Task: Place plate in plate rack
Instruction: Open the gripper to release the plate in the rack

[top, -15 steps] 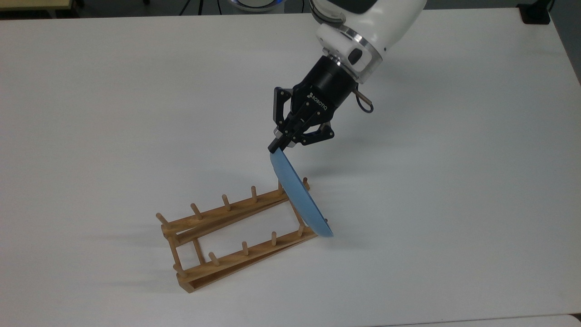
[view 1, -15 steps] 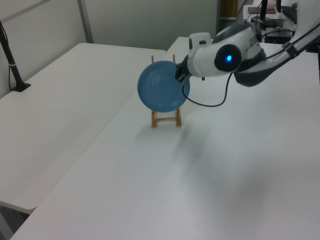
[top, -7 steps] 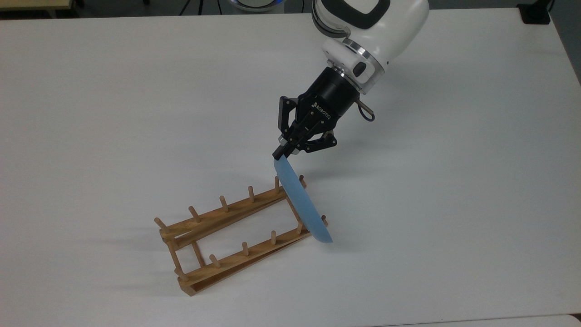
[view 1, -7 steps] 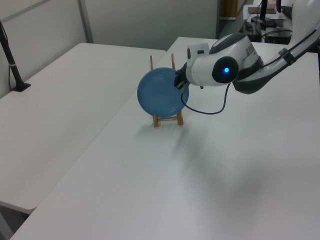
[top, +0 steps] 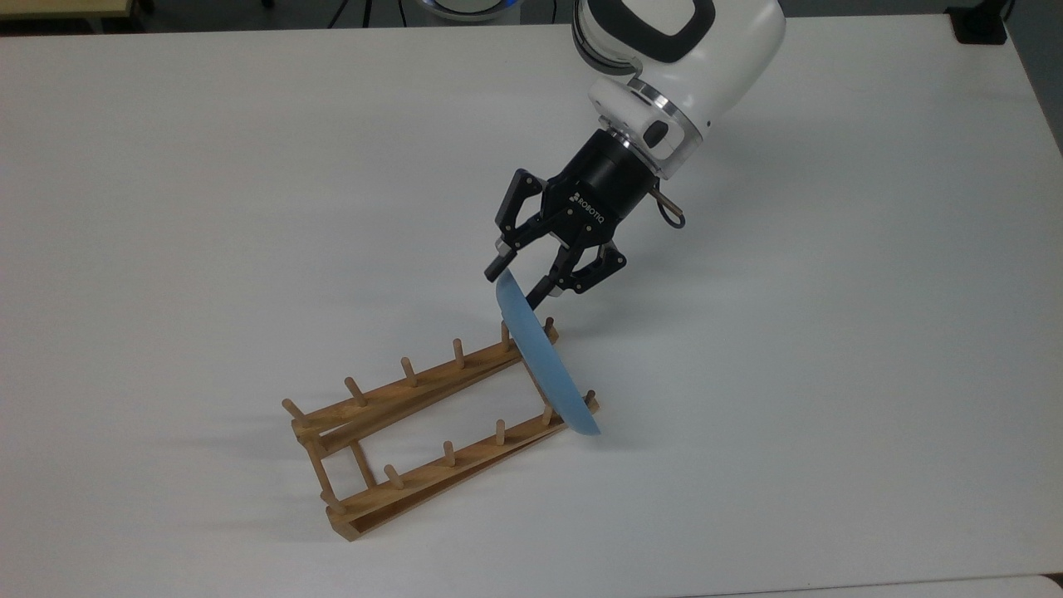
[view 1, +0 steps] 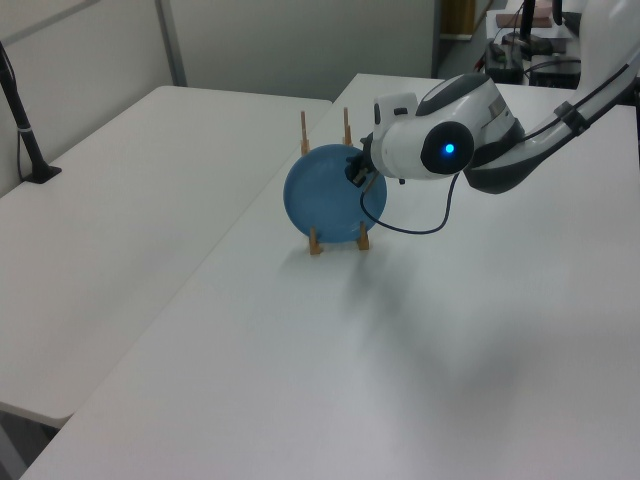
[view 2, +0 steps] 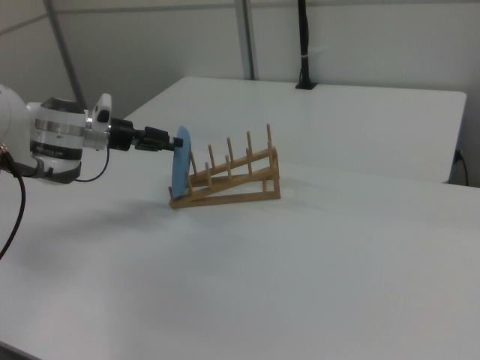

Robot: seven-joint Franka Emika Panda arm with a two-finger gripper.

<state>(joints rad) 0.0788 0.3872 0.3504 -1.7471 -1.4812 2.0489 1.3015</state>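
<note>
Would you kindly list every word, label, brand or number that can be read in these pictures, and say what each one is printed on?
"ROBOTIQ": white letters on the black body of the gripper, read in the top view.
The plate, the plate rack and the table carry no writing.

bare table [top: 208,208] all around, plate rack [top: 432,415] pegs upright
</note>
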